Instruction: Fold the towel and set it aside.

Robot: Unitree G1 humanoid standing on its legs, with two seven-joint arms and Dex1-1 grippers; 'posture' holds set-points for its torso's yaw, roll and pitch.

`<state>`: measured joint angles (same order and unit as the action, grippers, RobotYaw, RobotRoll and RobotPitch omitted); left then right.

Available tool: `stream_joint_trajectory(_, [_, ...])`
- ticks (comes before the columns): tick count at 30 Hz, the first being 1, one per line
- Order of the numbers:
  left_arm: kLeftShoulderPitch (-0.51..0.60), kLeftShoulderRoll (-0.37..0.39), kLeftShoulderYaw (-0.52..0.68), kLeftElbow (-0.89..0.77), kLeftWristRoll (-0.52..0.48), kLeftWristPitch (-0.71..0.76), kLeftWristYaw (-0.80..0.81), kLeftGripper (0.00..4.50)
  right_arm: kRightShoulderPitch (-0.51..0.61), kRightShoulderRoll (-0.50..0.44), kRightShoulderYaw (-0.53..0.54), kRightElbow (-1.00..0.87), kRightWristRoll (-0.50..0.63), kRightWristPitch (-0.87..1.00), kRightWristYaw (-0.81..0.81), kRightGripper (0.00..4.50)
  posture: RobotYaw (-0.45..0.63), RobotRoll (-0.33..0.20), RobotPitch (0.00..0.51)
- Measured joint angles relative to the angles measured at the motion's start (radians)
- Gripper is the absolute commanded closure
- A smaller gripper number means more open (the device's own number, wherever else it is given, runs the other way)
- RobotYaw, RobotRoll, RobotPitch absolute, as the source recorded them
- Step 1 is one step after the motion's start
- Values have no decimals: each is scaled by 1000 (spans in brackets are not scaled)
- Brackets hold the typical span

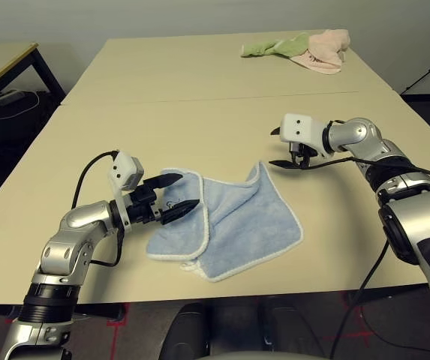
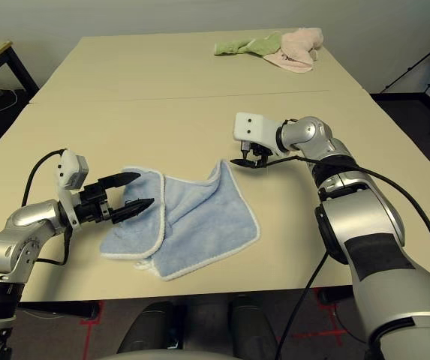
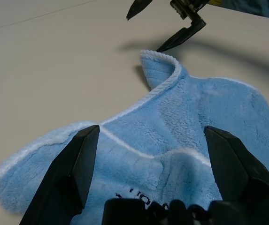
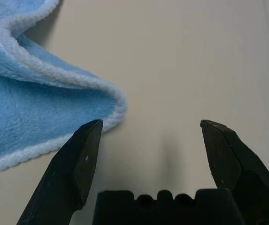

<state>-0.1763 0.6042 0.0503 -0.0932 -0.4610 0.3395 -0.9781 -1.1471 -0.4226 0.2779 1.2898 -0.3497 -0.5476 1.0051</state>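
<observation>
The towel point(image 1: 233, 225) lies partly folded on the near part of the worktop point(image 1: 199, 120), its left flap turned over onto the rest and its far right corner curled upward. The left gripper point(image 1: 178, 196) hovers over the folded left edge, jaws spread wide and holding nothing. The right gripper point(image 1: 288, 150) hangs just beside the raised corner, jaws also spread and empty. A green cloth point(image 1: 267, 46) and a pink cloth point(image 1: 323, 49) lie at the far edge, touching each other.

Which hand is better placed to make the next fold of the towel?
Probably the right hand: its open fingers already sit just beyond the raised far corner. The left hand, also open, hovers over the towel at its flipped-over left edge.
</observation>
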Motion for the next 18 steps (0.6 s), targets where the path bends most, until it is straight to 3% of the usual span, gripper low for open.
stream_joint_trajectory(13, [28, 0, -15, -43, 3, 20, 16, 0, -17, 41, -8, 14, -9, 28, 0, 25, 171, 0, 91])
stream_joint_trajectory(16, [28, 0, -15, -48, 3, 21, 17, 0, -22, 43, -6, 14, -18, 37, 0, 625, 174, 0, 91])
stream_joint_trajectory(18, [29, 0, -16, -48, 3, 22, 20, 0, -24, 42, -1, 16, -27, 44, 0, 1291, 172, 0, 91])
